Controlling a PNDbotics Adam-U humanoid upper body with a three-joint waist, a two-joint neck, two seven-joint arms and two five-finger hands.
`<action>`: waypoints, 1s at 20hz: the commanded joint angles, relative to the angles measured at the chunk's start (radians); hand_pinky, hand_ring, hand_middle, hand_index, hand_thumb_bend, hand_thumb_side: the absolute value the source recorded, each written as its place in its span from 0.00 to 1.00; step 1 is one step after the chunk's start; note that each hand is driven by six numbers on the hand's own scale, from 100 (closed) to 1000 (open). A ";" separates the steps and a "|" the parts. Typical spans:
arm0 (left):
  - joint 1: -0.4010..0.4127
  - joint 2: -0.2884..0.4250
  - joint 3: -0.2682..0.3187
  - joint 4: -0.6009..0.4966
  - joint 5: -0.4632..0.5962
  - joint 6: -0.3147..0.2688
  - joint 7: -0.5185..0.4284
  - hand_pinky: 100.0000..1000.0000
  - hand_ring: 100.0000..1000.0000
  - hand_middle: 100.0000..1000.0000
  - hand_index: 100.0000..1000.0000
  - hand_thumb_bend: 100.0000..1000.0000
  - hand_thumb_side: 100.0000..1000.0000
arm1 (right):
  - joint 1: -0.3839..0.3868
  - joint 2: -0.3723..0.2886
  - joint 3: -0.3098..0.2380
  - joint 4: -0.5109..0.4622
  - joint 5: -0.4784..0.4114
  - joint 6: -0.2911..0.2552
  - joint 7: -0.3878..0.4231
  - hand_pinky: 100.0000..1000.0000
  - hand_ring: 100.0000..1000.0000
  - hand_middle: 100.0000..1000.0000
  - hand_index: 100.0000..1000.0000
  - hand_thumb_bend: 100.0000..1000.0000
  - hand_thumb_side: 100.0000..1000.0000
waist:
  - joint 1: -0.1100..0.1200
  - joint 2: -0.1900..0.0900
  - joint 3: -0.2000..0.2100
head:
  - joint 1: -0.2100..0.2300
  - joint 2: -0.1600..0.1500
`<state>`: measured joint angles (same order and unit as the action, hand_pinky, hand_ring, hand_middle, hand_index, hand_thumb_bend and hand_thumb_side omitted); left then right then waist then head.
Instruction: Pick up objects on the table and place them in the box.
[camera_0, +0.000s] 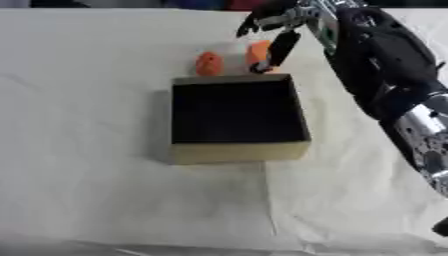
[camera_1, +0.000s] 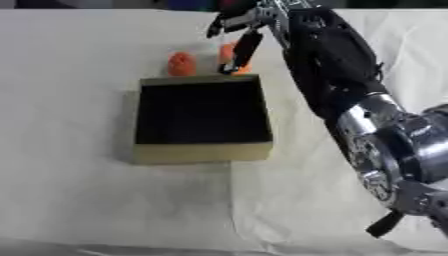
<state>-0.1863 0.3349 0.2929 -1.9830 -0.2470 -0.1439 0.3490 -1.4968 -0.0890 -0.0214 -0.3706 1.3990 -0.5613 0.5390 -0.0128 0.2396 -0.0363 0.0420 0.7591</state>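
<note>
A tan box (camera_0: 240, 151) with a dark inside sits in the middle of the white-covered table. Just behind its far edge lie two small orange objects: one on the left (camera_0: 208, 63) and one on the right (camera_0: 258, 52). My right arm reaches in from the right side, and my right hand (camera_0: 278, 30) hangs over the right orange object with its fingers spread. One dark finger (camera_0: 282, 47) points down in front of that object and partly hides it. I cannot tell whether it touches. The left hand shows in neither view.
The white cloth (camera_0: 87, 150) covers the whole table and is wrinkled near the front. My right forearm (camera_1: 385, 145) fills the right side of the right eye view. The box stands between me and the orange objects.
</note>
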 joint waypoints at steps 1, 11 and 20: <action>-0.013 0.019 0.004 -0.017 -0.005 -0.001 -0.003 0.73 0.50 0.59 0.74 0.00 0.82 | -0.039 -0.032 -0.012 -0.052 -0.008 0.017 0.010 0.88 0.91 0.91 0.97 0.30 0.45 | 0.001 -0.015 0.000 | -0.002 -0.013; -0.017 0.024 0.006 -0.017 -0.010 0.001 -0.005 0.74 0.50 0.59 0.74 0.00 0.83 | -0.063 -0.055 -0.022 -0.064 0.017 0.045 0.016 0.88 0.93 0.92 0.97 0.34 0.43 | -0.007 -0.004 -0.004 | -0.003 -0.032; -0.020 0.026 0.005 -0.017 -0.013 0.002 -0.010 0.74 0.50 0.59 0.74 0.00 0.82 | -0.074 -0.058 -0.009 -0.017 0.072 0.035 0.007 0.87 0.92 0.92 0.99 0.37 0.40 | -0.010 0.004 0.003 | -0.010 -0.039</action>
<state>-0.1951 0.3352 0.2930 -1.9830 -0.2554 -0.1405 0.3433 -1.5380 -0.1203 -0.0328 -0.3830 1.4558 -0.5253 0.5518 -0.0262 0.2592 -0.0344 0.0345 0.7328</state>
